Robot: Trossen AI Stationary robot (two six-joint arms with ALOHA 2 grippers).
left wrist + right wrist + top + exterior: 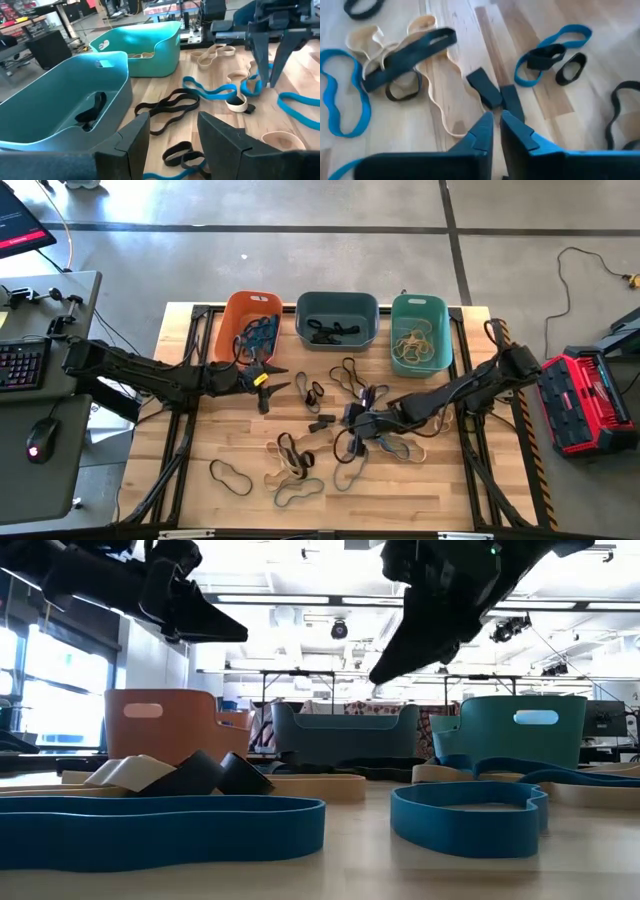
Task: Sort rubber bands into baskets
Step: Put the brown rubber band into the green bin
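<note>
The right gripper (352, 418) is being held low over the middle of the wooden table (420, 490), its fingers (517, 131) nearly closed with only a narrow gap and nothing visibly caught between them. Just ahead of its tips, a folded black rubber band (495, 92) is lying flat beside a tan rubber band (442, 95). The left gripper (272, 380) is being kept above the table in front of the orange basket (228, 320), its fingers (222, 137) partly open and empty. More bands are lying scattered over the table, and some are resting inside the orange, slate-blue basket (337, 305) and teal basket (420, 306).
</note>
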